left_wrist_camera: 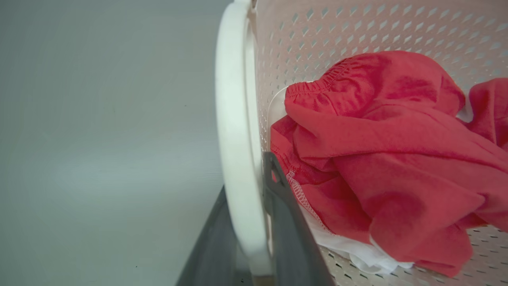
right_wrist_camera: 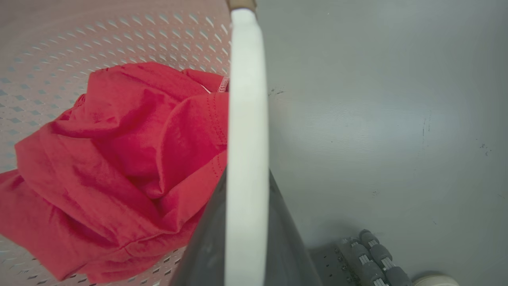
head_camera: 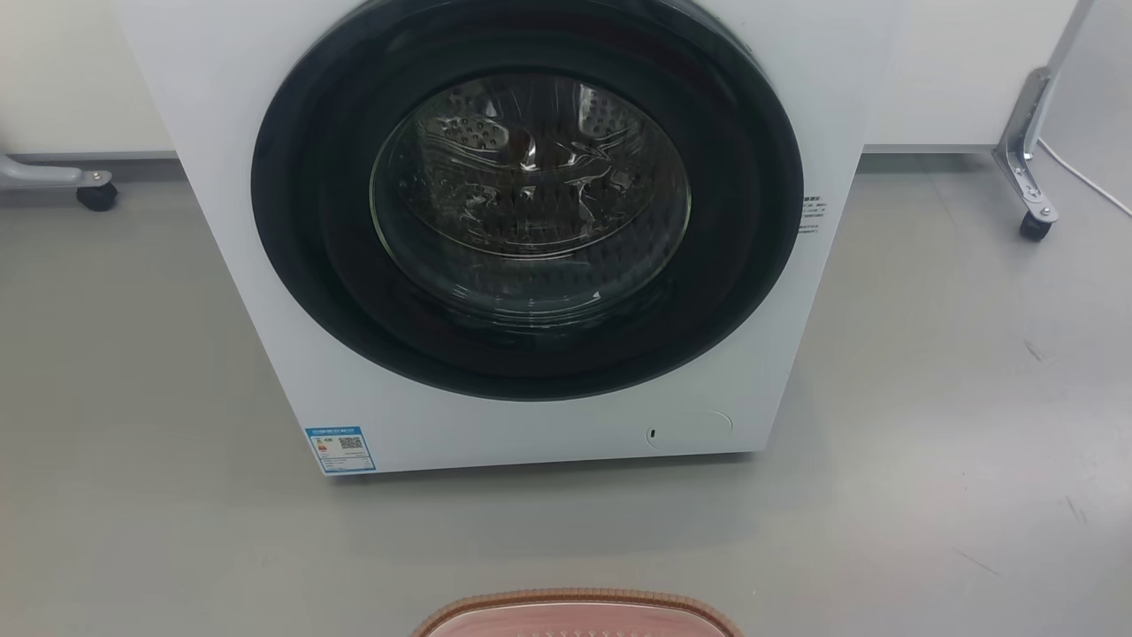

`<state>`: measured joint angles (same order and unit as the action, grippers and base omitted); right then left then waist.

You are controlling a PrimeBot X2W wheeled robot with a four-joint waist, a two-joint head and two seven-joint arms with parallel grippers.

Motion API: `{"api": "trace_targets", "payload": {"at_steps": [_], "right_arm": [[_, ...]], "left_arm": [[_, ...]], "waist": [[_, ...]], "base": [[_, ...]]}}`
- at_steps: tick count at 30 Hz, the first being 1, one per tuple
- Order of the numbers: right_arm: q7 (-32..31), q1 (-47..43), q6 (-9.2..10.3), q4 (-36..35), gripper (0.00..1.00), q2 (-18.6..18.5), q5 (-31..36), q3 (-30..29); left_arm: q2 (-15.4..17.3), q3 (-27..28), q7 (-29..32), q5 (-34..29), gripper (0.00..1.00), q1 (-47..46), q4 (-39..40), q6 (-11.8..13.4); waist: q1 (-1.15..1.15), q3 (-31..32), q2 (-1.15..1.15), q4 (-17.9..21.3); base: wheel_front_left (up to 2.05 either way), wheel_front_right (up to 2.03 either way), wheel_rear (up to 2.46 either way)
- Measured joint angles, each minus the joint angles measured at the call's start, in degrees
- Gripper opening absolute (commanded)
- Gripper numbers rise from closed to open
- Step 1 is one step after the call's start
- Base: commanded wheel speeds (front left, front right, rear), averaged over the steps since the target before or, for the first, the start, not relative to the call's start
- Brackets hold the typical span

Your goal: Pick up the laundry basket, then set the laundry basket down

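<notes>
The far end of the laundry basket (head_camera: pixel 575 612), pale pink with a brown woven-look rim, shows at the bottom edge of the head view, on the floor side of the washing machine. In the left wrist view my left gripper (left_wrist_camera: pixel 248 178) is shut on one white handle (left_wrist_camera: pixel 234 119), a dark finger on each side, with the perforated wall (left_wrist_camera: pixel 357 28) just beyond. My right gripper (right_wrist_camera: pixel 248 174) is shut the same way on the other white handle (right_wrist_camera: pixel 246 99). A crumpled red garment (left_wrist_camera: pixel 389 159) (right_wrist_camera: pixel 119 167) lies inside over a white cloth (left_wrist_camera: pixel 357 250).
A white front-loading washing machine (head_camera: pixel 531 416) with its round dark door (head_camera: pixel 531 221) closed stands straight ahead. Caster feet of metal frames sit at the far left (head_camera: pixel 95 195) and far right (head_camera: pixel 1033 226). Grey floor (head_camera: pixel 929 495) surrounds it. My base's rollers (right_wrist_camera: pixel 373 258) show below the right handle.
</notes>
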<state>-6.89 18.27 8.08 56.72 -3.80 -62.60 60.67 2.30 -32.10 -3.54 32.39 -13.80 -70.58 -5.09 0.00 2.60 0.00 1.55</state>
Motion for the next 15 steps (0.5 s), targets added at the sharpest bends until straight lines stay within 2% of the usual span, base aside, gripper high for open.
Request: {"api": "trace_targets", "payload": {"at_steps": [15], "right_arm": [[1.2, 1.2, 0.01, 0.3, 0.00, 0.0, -1.5, 1.7]], "left_arm": [[0.2, -0.5, -0.1, 0.3, 0.00, -0.1, 0.2, 0.1]], "waist": [[0.00, -2.0, 0.00, 0.3]], "base": [[0.00, 0.00, 0.00]]}}
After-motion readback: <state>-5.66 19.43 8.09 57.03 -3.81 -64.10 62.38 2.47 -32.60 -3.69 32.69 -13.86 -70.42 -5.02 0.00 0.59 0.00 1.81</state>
